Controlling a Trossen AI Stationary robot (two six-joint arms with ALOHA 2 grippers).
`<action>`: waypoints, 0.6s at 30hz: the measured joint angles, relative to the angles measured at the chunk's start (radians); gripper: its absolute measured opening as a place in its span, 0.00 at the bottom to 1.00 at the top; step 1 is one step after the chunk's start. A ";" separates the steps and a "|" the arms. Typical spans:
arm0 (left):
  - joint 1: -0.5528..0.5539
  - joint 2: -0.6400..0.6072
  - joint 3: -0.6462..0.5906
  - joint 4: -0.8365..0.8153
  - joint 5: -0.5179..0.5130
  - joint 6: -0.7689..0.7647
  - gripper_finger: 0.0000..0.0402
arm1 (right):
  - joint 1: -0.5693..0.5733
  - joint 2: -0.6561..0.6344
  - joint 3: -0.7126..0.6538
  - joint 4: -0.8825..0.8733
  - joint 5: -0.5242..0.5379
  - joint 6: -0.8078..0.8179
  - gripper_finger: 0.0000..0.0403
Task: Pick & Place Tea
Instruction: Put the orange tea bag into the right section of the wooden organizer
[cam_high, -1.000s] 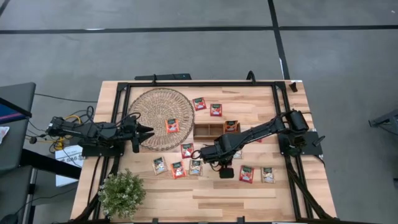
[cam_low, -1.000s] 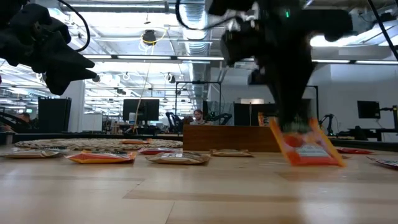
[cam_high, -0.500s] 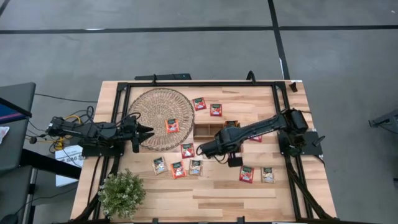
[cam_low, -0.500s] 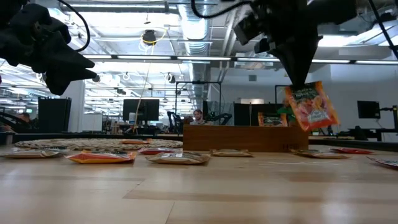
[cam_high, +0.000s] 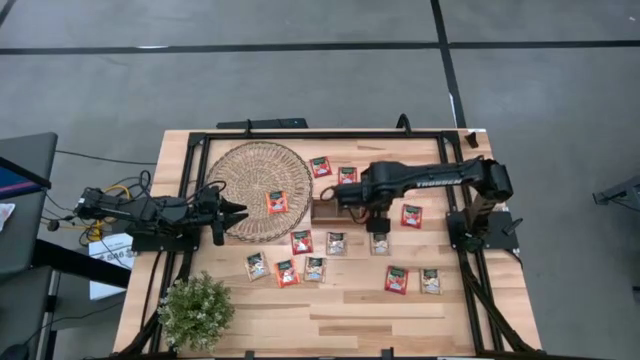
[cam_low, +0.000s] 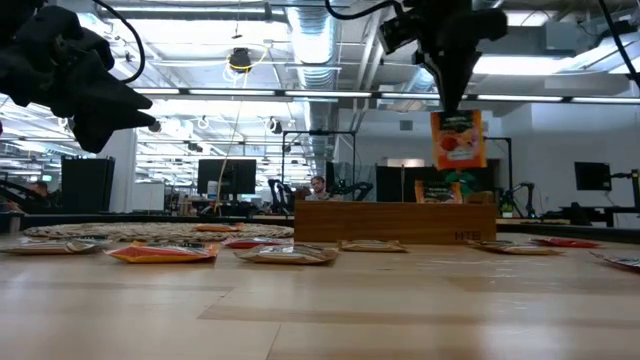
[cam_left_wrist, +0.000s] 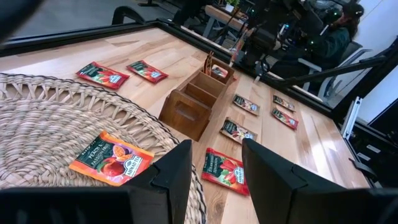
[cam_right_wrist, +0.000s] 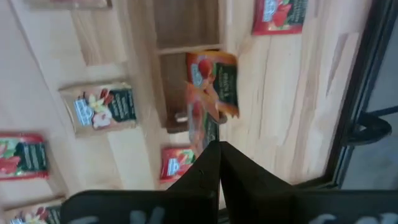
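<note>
Right gripper (cam_low: 452, 95) is clamped on the top edge of one red-orange tea sachet (cam_low: 458, 139), which hangs clear of the table directly above the wooden tray (cam_high: 345, 208), over the tray's end nearest the right arm. In the right wrist view the held sachet (cam_right_wrist: 210, 90) hangs from the pinched fingertips (cam_right_wrist: 208, 155) above a tray compartment. One more sachet (cam_low: 438, 191) stands upright inside the tray at that same end. Left gripper (cam_high: 238, 211) waits at the edge of the round woven mat (cam_high: 258, 188), on the side of the mat away from the tray, with its fingers (cam_left_wrist: 171, 171) parted and nothing between them. One red-orange sachet (cam_high: 277, 202) lies flat on the mat, near the mat edge closest to the tray. Two red sachets (cam_high: 321, 166) lie beyond the tray toward the far table edge. Loose sachets, red-orange and pale, lie flat on the table (cam_high: 350, 310) in front of the tray, in two loose rows (cam_high: 301, 241), one of them close to it. One red sachet (cam_high: 411, 215) lies just beside the tray's right-arm end. A potted plant (cam_high: 196, 310) stands at the near table corner, on the mat's side of the tray.
</note>
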 joint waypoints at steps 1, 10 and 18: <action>0.000 0.000 0.000 0.000 0.000 0.000 0.33 | -0.009 -0.002 0.000 0.010 0.000 -0.002 0.00; 0.000 0.000 0.000 0.000 0.000 -0.001 0.33 | -0.051 0.001 -0.071 0.122 -0.005 -0.050 0.00; 0.000 0.000 0.000 0.000 0.000 -0.001 0.33 | -0.069 0.001 -0.204 0.219 -0.027 -0.060 0.00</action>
